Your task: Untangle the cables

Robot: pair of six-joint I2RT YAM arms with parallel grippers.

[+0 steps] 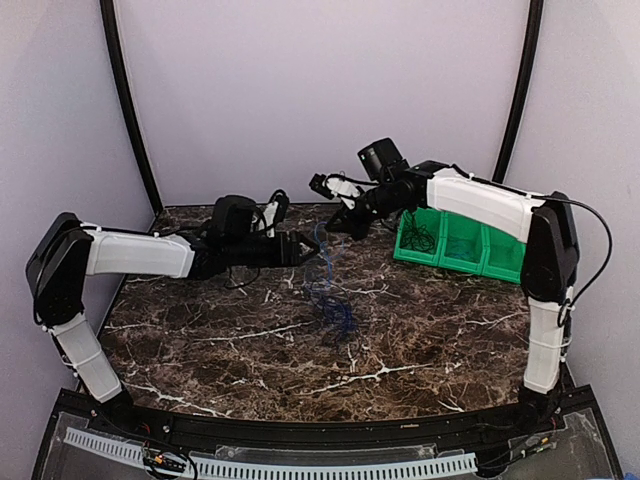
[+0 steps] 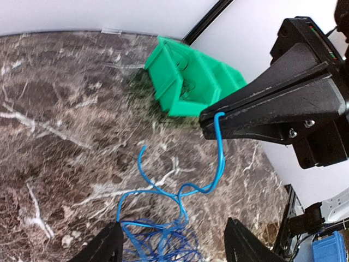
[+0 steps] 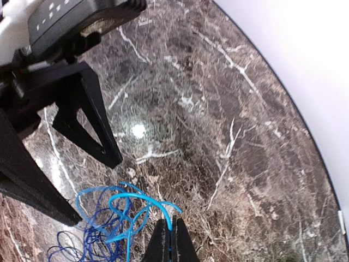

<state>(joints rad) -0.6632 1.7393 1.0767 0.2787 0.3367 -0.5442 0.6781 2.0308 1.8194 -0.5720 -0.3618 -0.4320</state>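
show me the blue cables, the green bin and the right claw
blue cables [image 2: 221, 147], left wrist view, raised strand
green bin [image 2: 169, 82], left wrist view, outer wall
right claw [image 2: 207, 121], left wrist view, pinched tips

No legible text or markings

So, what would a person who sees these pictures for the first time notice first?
Most likely the bright blue cables, a loose tangle near the middle of the dark marble table. Next, the right pincer, shut on one strand that leads up from the tangle, opposite the open left pincer. The green bins at the table's far right also stand out.
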